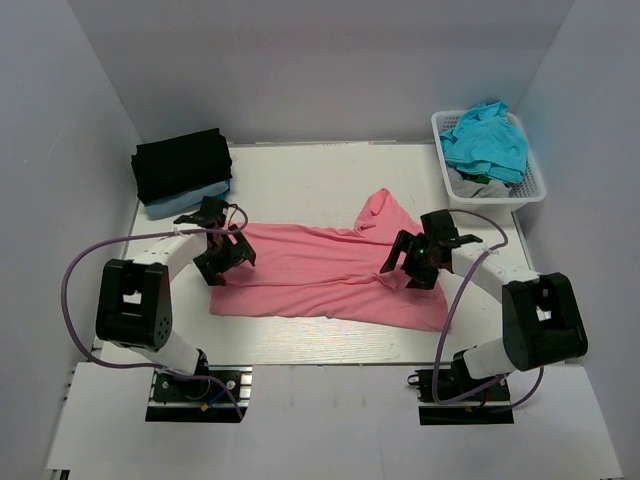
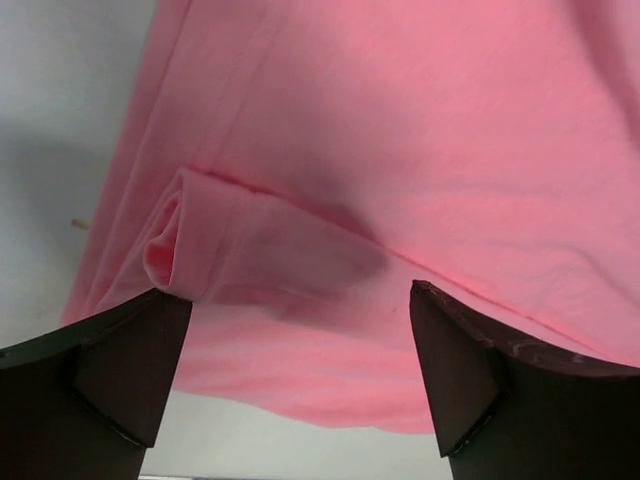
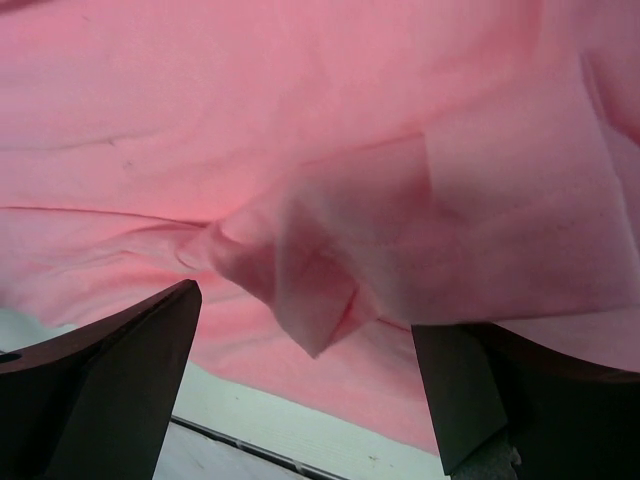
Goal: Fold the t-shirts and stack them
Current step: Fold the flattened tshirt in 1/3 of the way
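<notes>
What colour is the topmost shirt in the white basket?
The shirt is teal; top external view.

You are holding the left gripper (image 1: 228, 262), jaws spread, over the left end of the salmon-pink t-shirt (image 1: 320, 275) and the right gripper (image 1: 398, 270), likewise spread, over its right part, while the black t-shirt (image 1: 182, 165) is sitting folded far left.

Top external view: fixed above and behind the left arm (image 1: 150, 290) and right arm (image 1: 530, 310), looking down and forward over the whole table (image 1: 300, 170).

Left wrist view: very close, facing out between the left gripper's fingers (image 2: 100, 380) onto the salmon-pink t-shirt (image 2: 400, 120).

Right wrist view: equally close, facing out between the right gripper's fingers (image 3: 100, 380).

Shared by all three views: that shirt.
</notes>
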You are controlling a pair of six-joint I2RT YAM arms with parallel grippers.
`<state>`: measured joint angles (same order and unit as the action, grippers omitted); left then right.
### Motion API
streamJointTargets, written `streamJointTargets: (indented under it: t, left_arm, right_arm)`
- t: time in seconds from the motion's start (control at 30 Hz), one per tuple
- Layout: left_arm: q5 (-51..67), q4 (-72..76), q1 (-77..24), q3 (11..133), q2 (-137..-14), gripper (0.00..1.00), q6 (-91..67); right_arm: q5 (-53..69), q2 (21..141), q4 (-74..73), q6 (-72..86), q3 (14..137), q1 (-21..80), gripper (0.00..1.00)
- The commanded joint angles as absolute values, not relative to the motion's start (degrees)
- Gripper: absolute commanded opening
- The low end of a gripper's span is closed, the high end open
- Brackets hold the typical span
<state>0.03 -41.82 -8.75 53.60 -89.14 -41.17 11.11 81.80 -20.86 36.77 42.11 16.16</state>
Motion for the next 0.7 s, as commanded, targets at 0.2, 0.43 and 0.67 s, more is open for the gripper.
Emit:
streamJointTargets:
  t: [0.2, 0.43, 0.67]
  left_arm:
    - [1.76, -33.67, -8.17, 56.95, -89.21, 1.00, -43.51]
    - [-1.75, -32.52, -7.65, 63.53, -96.58, 1.00, -44.82]
    - [-7.38, -42.35, -7.12, 75.14, -102.30, 1.00, -46.05]
  right_arm:
    - [11.78, 87.36, -18.02, 35.16, 52.46, 17.75, 0.90]
    - [10.38, 94.64, -16.96, 40.25, 60.88, 17.14, 0.90]
    - [-1.65, 101.07, -30.14, 40.69, 76.10, 17.23, 0.90]
